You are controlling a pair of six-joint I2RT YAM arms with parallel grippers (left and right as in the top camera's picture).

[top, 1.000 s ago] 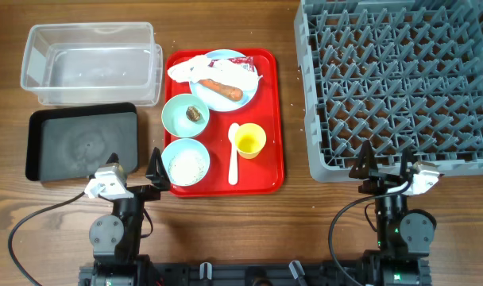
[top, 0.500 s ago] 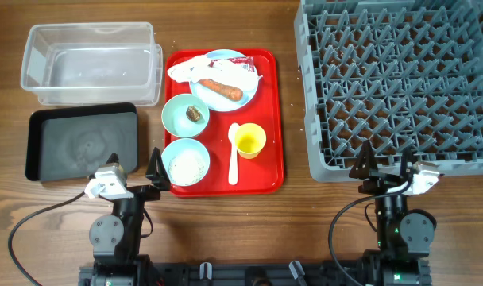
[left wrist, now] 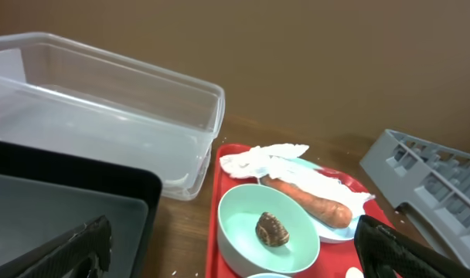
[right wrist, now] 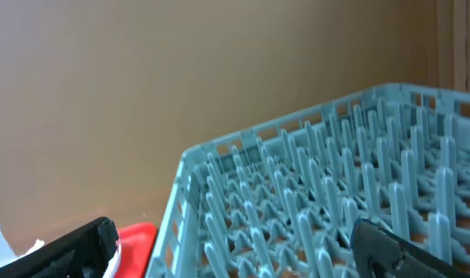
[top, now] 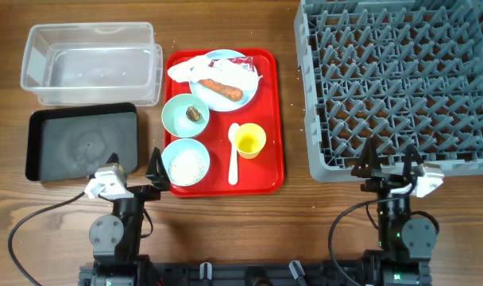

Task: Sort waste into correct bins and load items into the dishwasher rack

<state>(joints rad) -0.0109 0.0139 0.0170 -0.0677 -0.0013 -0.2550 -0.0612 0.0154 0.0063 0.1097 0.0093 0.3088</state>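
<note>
Two bins sit at left: one clear tub (top: 94,67) at 10 o'clock and one black tray (top: 83,143) at 9 o'clock, just beside the tub's near side. One red tray (top: 269,171) just left of centre carries the waste and the items.

On the red tray:
- One pale blue plate (top: 222,56) at the tray's 12 o'clock.
- Crumpled white napkins (top: 190,70) on the plate's 9 o'clock side; I can't count the pieces.
- One orange sausage piece (top: 220,88) lying across the plate.
- Two mint bowls. The upper bowl (top: 171,111) at the tray's 9 o'clock holds one brown lump (top: 195,114). The lower bowl (top: 165,161) at 7 o'clock holds a heap of rice (top: 188,165).
- One yellow cup (top: 249,141), upright, at the tray's 4 o'clock.
- One white spoon (top: 233,155) just beside the cup's 8 o'clock side, lying along the 12–6 line.

One grey rack (top: 400,79) at 2 o'clock, well apart from the red tray.

Two arms are low at the near edge, and both point toward 12 o'clock.
- The left gripper (top: 133,159) is at 7 o'clock with its jaws wide apart, gripping nothing. One finger is over the black tray's near-right corner, the other by the red tray's near-left corner beside the lower bowl.
- The right gripper (top: 388,151) is at 5 o'clock with its jaws spread wide and nothing between them. Its fingertips are over the rack's near wall.
</note>
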